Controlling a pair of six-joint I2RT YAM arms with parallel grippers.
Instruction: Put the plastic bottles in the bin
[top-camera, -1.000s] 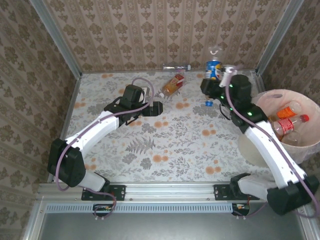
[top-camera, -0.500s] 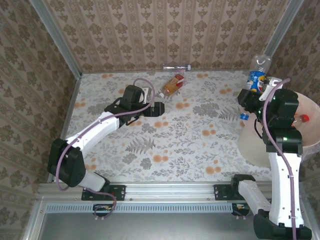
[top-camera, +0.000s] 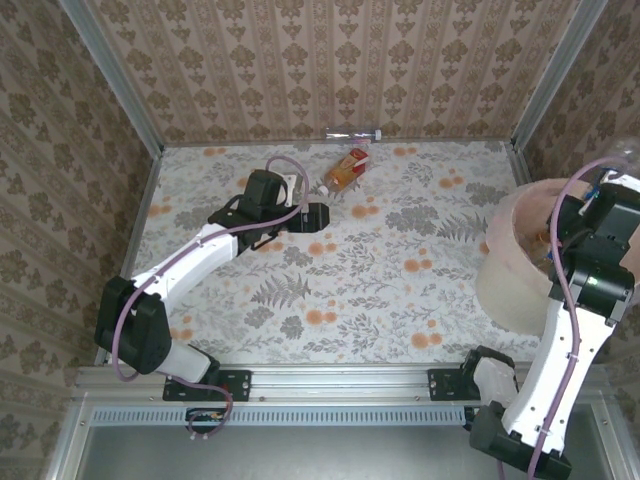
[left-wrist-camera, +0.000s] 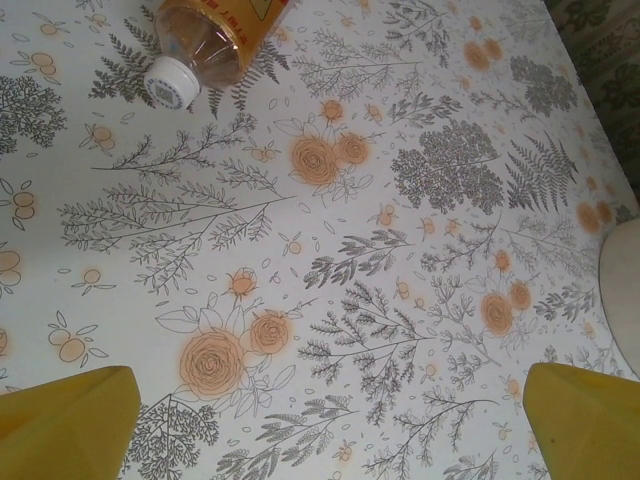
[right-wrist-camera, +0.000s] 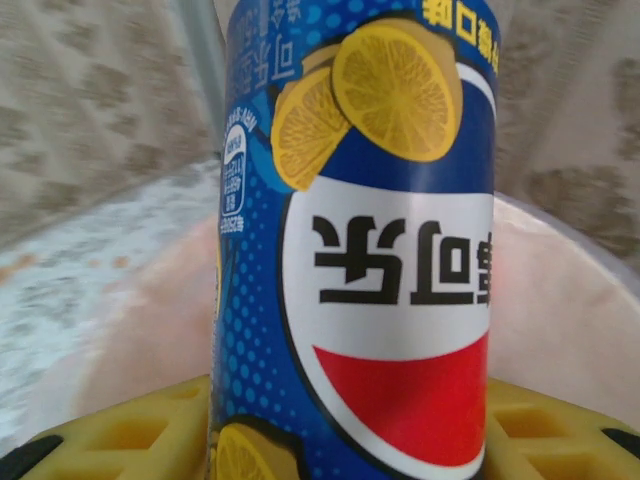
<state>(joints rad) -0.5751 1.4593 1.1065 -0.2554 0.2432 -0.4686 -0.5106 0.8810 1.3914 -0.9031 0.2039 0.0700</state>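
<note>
Since my right hand (right-wrist-camera: 340, 440) is clamped shut on the blue-label bottle (right-wrist-camera: 365, 250) and hanging right over the bin (right-wrist-camera: 570, 320), I'd call this one as good as in. It just hasn't been dropped yet. The label reads upside down in my wrist view, with the bin's pinkish wall right behind it.

Further out on the bench (top-camera: 400, 290), my left hand (left-wrist-camera: 330, 400) is spread as wide as it goes, nothing between the fingers, hovering over the flowery top. A little past it the orange-label bottle (top-camera: 345, 170) lies on its side, white cap pointing back toward that hand. Beyond that, right up against the back wall, a clear bottle (top-camera: 354, 135) lies flat. So I reckon at least two left to fetch after this drop.

What I can't make out is how many are already in the bin. My right arm covers most of its mouth from above, so the contents are anyone's guess. The held bottle's top and bottom are cut off by the frame edges, the orange one runs off the top of the left wrist view, and the far one is too small to read — label or not, no idea.
</note>
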